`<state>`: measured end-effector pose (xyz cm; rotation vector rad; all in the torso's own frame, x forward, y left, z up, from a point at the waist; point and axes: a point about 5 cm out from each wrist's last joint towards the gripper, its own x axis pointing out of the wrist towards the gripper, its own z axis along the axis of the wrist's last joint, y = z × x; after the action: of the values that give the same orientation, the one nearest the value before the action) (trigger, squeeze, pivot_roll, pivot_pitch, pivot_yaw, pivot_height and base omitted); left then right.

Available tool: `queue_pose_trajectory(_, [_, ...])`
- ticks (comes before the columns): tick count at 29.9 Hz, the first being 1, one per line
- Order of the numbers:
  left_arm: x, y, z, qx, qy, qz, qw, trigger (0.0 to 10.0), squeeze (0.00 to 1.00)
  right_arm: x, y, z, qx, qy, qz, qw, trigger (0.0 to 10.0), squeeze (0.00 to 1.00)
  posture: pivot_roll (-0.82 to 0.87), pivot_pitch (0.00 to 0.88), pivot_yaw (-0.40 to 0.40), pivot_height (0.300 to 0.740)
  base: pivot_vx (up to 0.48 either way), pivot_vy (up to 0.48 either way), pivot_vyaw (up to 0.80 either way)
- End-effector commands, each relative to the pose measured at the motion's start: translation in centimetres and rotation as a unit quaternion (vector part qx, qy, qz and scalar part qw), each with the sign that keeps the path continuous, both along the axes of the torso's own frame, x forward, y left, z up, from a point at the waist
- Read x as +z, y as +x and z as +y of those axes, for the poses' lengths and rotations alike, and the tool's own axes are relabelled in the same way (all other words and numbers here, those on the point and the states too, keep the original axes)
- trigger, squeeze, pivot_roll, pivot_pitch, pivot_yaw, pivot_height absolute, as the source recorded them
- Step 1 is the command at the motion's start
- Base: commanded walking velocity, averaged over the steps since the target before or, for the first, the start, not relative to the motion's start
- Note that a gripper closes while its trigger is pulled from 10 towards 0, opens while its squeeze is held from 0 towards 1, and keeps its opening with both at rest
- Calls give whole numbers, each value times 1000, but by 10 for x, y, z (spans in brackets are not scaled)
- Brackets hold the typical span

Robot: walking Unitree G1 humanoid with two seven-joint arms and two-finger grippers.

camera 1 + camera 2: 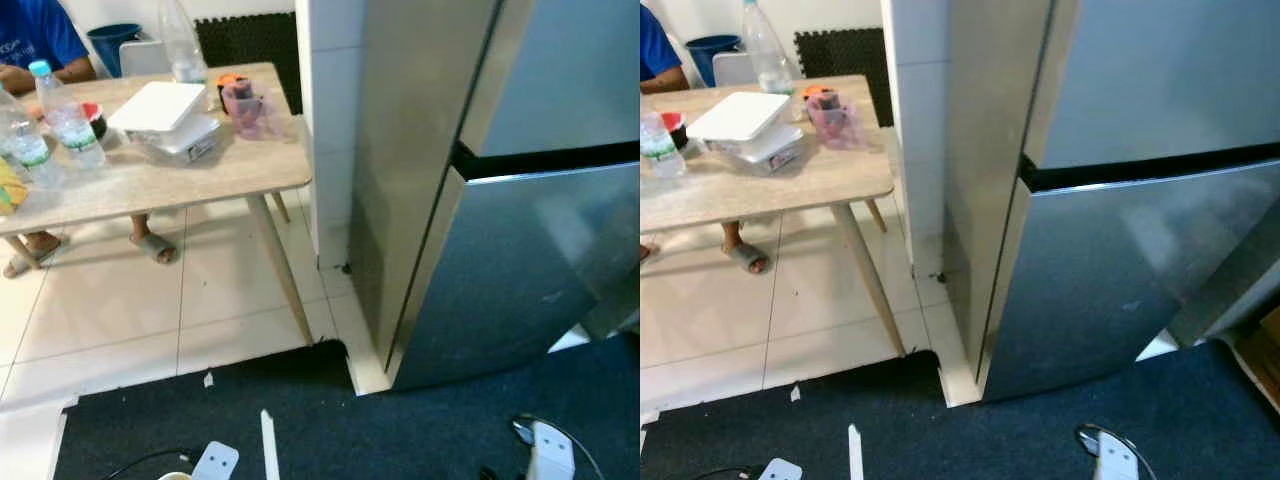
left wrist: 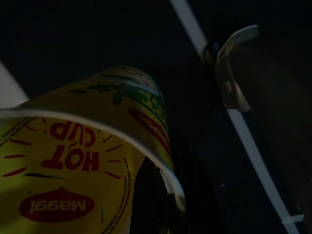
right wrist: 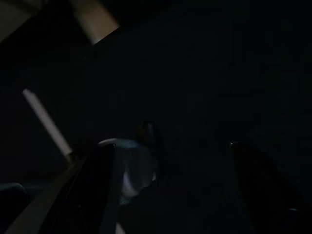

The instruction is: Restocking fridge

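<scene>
The steel fridge [image 1: 1110, 260] fills the right of the scene, both its doors shut, the dark seam between upper and lower door running across it; the step in hand looks to be the approach, with goods carried and nothing yet stocked; the next move, as I judge it, calls for the robot to close on the fridge and get a door open with a free gripper before anything can go in.

A white tiled pillar [image 1: 915, 130] stands just left of the fridge; left of that and farther off is a pale wooden table [image 1: 200, 170] on cream floor tiles [image 1: 110, 320], with a dark blue carpet [image 1: 420, 420] along the near edge; a person [image 1: 35, 45] in a blue top sits at the far left of the table, sandalled feet beneath it.

On the table lie a white lidded box [image 1: 165, 115], a clear pink container [image 1: 245, 105] to its right, and capped water bottles [image 1: 65, 115] at the left end.

The left gripper [image 2: 170, 190] is clenched on the task's thing, a yellow Maggi Hot Cup noodle cup [image 2: 73, 170], held low over the carpet in deep shade; the right gripper [image 3: 170, 190] hangs in the dark with fingers apart, grasping nothing.
</scene>
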<state>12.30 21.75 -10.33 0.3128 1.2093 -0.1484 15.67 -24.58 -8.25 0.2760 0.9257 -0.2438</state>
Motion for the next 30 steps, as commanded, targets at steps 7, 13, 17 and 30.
queue_pose_trajectory(7, [-2, -4, -8, -5, -14, 6, 1000, 10000, 0, 4, 14, 8, 20, 12, -23, 999, 10000, 0, -58, 67, -32, 740, 0, -134, 0])
queue_pose_trajectory(13, [-2, -3, -8, -8, -13, 6, 1000, 10000, 0, 21, 47, 13, 53, 18, -76, 996, 10000, 0, -60, 66, -35, 740, 0, 0, 0])
queue_pose_trajectory(17, [-2, -2, -9, -9, -14, 5, 1000, 10000, 0, 32, 66, 20, 92, 28, -112, 989, 10000, 0, -58, 67, -36, 740, 0, 0, 0])
queue_pose_trajectory(30, [-3, -6, -8, -8, -13, 8, 1000, 10000, 0, 118, 132, 65, 385, 256, -335, 821, 10000, 1000, -59, 81, -38, 740, 0, 0, 0])
